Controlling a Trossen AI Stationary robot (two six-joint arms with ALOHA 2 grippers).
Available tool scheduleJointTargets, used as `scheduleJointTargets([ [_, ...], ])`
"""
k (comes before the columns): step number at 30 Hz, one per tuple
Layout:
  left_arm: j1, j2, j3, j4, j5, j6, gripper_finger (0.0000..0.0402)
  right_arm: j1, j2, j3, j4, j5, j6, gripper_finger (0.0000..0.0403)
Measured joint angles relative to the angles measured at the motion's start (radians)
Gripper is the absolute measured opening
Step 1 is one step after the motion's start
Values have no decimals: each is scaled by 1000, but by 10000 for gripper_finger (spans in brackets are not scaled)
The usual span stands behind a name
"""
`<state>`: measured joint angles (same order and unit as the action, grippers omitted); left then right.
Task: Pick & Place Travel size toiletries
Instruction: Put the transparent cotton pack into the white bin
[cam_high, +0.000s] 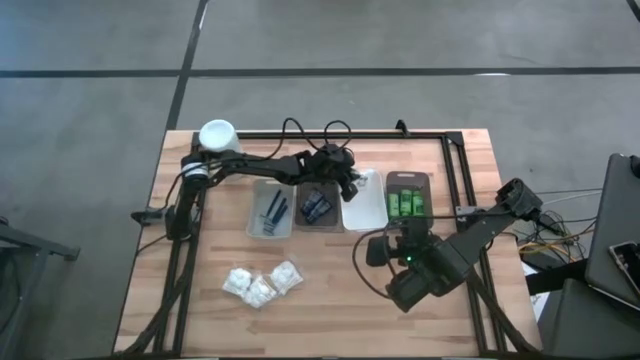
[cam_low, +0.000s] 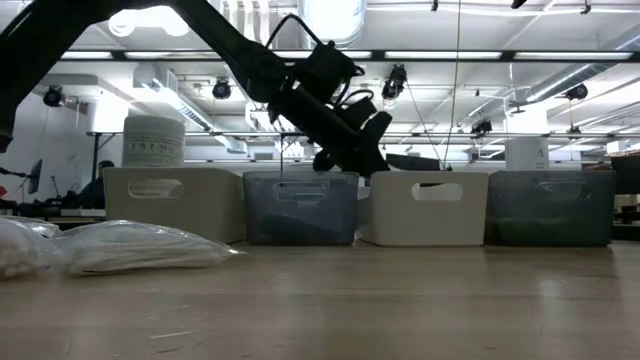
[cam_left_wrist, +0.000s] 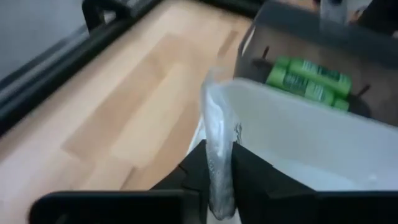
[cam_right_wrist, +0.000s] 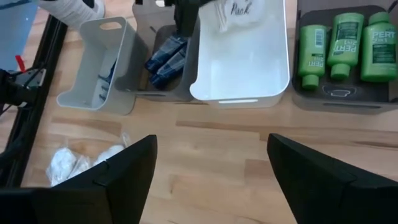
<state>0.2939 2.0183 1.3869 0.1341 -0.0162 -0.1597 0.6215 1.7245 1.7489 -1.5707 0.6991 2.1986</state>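
Observation:
My left gripper (cam_high: 352, 186) is shut on a white crinkly packet (cam_left_wrist: 217, 134) above the far end of the white tray (cam_high: 364, 205). The right wrist view shows that packet (cam_right_wrist: 239, 12) over the tray (cam_right_wrist: 249, 68). Three green bottles (cam_right_wrist: 345, 40) lie side by side in the dark tray (cam_right_wrist: 339, 96). Dark blue sachets (cam_right_wrist: 163, 57) fill the brown tray, and thin blue razors (cam_right_wrist: 107, 74) lie in the grey tray. Several white packets (cam_high: 262, 284) rest on the table. My right gripper (cam_right_wrist: 211, 168) hovers open above bare table, near the trays. My left gripper pinches the white packet's edge (cam_left_wrist: 219, 180) between its two fingers (cam_left_wrist: 255, 180). The fingers slant down from the table's left side. The packet sticks out past the fingertips, over the white tray's rim (cam_left_wrist: 261, 93), lifted clear of the table.
A tall white container (cam_high: 217, 135) stands at the far left corner. Four trays sit in a row across the table's middle (cam_low: 425, 205). A black frame (cam_high: 455, 160) borders the work area. Bare wood lies along the near edge.

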Motion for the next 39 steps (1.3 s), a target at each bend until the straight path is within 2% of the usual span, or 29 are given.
scheduleJointTargets([
  [9,-1,-16,-1,-109,-2,6,163,-13,-2,-3,0,12,-9,322],
  [15,-1,-89,-2,-200,-6,66,206,-22,-2,-3,-1,12,-19,334],
  [19,-7,-208,-2,-363,24,103,217,-25,-2,-3,1,11,-32,341],
  [23,-49,-387,-22,-569,156,228,215,-29,-2,-3,5,10,-47,342],
  [28,-145,-622,-156,-807,174,243,214,-50,-2,-3,17,7,-87,330],
  [32,-198,-780,-316,-931,177,39,213,-73,-2,-3,46,7,-135,323],
  [36,-251,-914,-536,-872,275,-136,213,-98,-1,-3,106,1,-200,327],
  [39,-320,-979,-695,-783,335,-153,211,-119,9,-3,167,-6,-258,336],
])
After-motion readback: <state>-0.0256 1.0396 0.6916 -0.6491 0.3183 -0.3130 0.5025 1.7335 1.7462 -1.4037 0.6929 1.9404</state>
